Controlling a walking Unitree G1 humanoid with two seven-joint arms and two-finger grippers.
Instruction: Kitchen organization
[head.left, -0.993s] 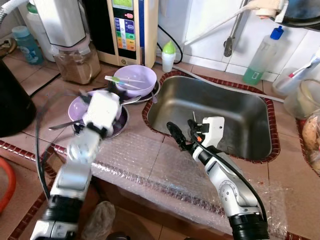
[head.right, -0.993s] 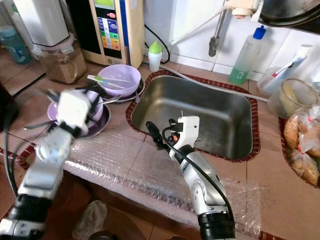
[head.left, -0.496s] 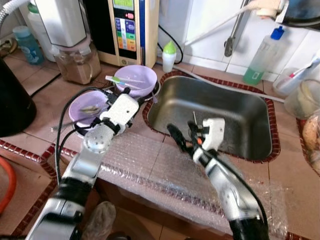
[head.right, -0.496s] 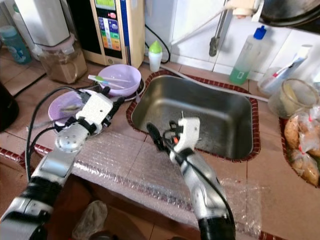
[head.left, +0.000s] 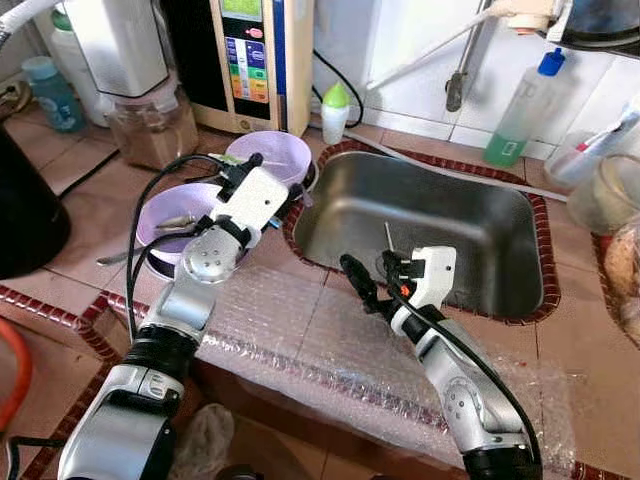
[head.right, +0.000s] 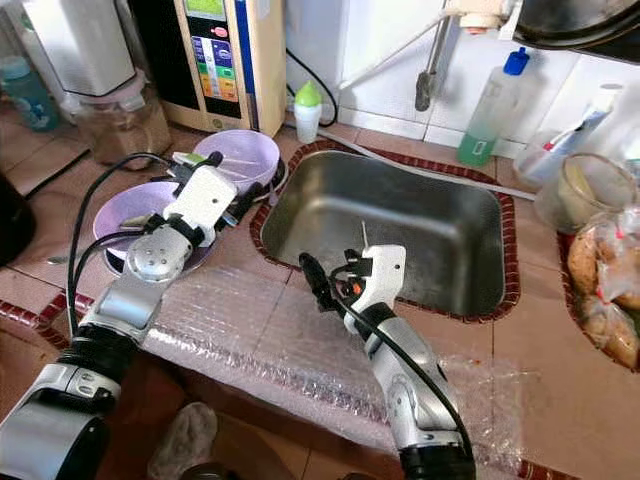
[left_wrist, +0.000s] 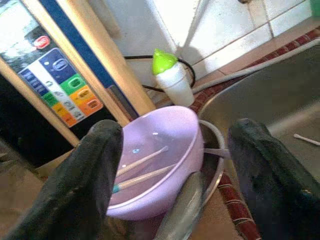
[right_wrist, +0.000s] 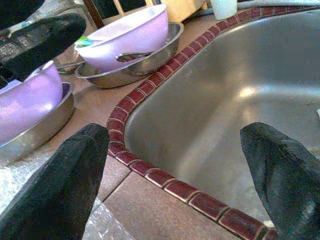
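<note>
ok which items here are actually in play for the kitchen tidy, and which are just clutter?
In play: far purple bowl with utensils, near purple bowl with spoon, sink, left gripper open by the bowls.

Clutter: green soap bottle, microwave, bubble wrap.

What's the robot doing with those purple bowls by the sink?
The robot is tidying dishes on the tiled counter. Its left pincer is open and reaching toward the light purple plastic bowl with chopsticks in it, which sits in a shallow metal dish next to the stainless steel sink. A second purple bowl holding a spoon is nearer the robot. The right pincer hangs open over the sink's front edge, holding nothing.
</note>
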